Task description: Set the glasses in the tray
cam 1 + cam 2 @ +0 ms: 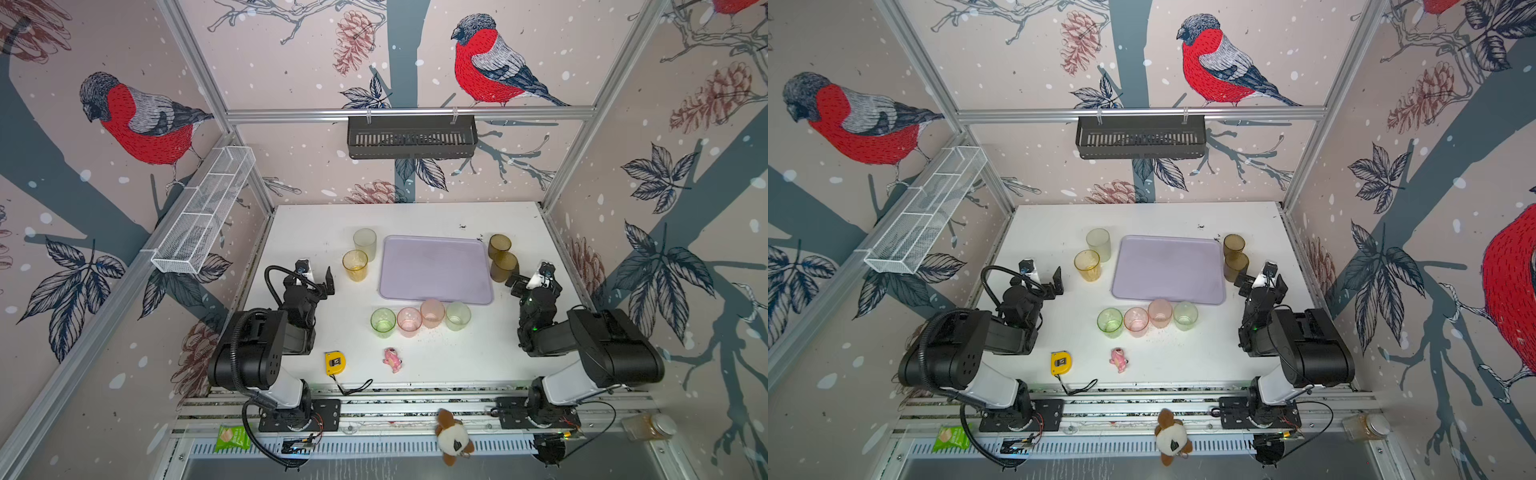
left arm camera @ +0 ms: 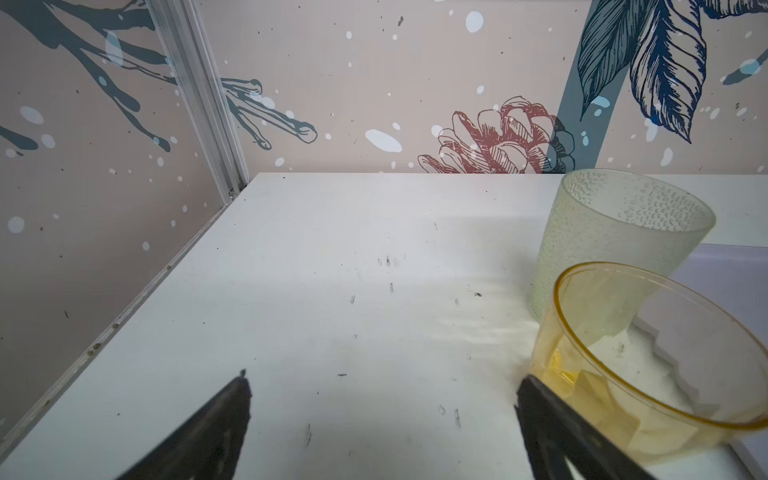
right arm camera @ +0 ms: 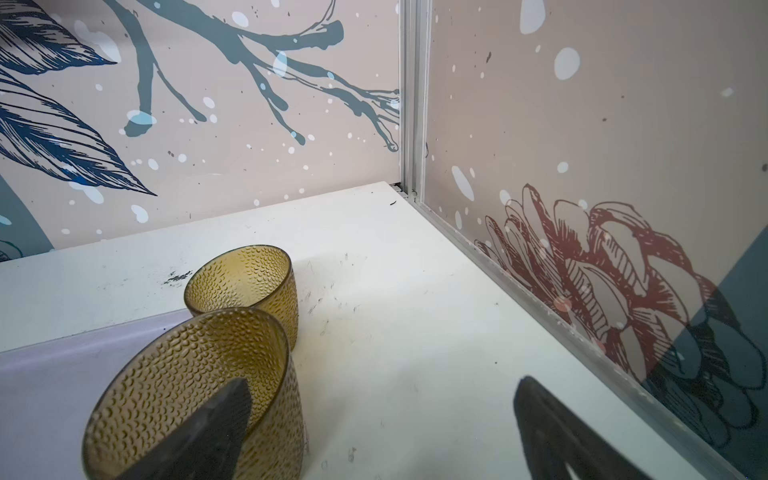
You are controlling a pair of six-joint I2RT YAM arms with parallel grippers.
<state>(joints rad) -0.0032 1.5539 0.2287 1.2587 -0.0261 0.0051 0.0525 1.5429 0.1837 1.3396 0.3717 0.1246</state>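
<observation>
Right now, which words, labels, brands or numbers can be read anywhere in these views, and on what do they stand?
Nothing is legible.
Print on the green packet: too blurred to read.
Dark label on the yellow tape measure: too small to read.

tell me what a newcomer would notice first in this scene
The lavender tray at centre, holding nothing, draws the eye, ringed by glasses: a row of four glasses along its near edge, an amber glass and frosted glass at its left, two brown glasses at its right. Red bullfinches dominate the wallpaper.
</observation>
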